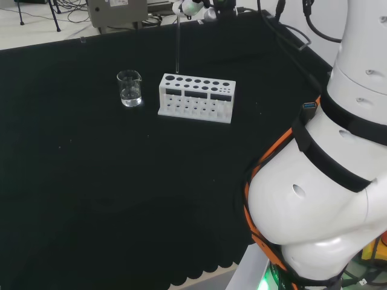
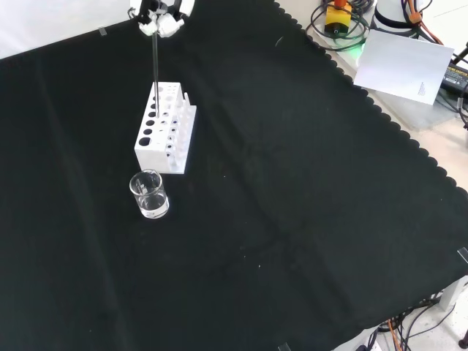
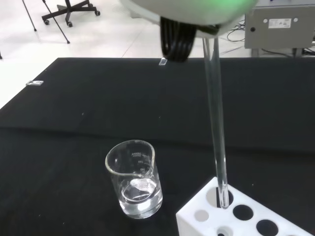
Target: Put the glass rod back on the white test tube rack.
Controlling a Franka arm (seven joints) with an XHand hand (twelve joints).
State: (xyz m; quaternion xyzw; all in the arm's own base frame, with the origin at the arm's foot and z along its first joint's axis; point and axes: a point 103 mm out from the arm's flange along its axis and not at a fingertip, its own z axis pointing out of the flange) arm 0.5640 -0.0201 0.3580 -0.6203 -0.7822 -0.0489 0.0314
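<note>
**Rod held upright above the rack**

At the top edge of the front view we see the hand, its black and white fingers closed together around the upper end of the glass rod. In the head view the hand sits at the far edge of the bench, again gripping the top of the rod, which hangs straight down from it.

The rod is a thin, clear stick, nearly upright. In the wrist view we see the rod run down from the blurred white part of the hand towards the white rack, where its lower tip is still in the air above the holes.

The rack is a white block with rows of round holes on top, larger along one row and smaller along the others, and it stands flat on the black cloth. Just beside its end, apart from it, stands a small clear beaker with a little clear liquid at the bottom.
</note>
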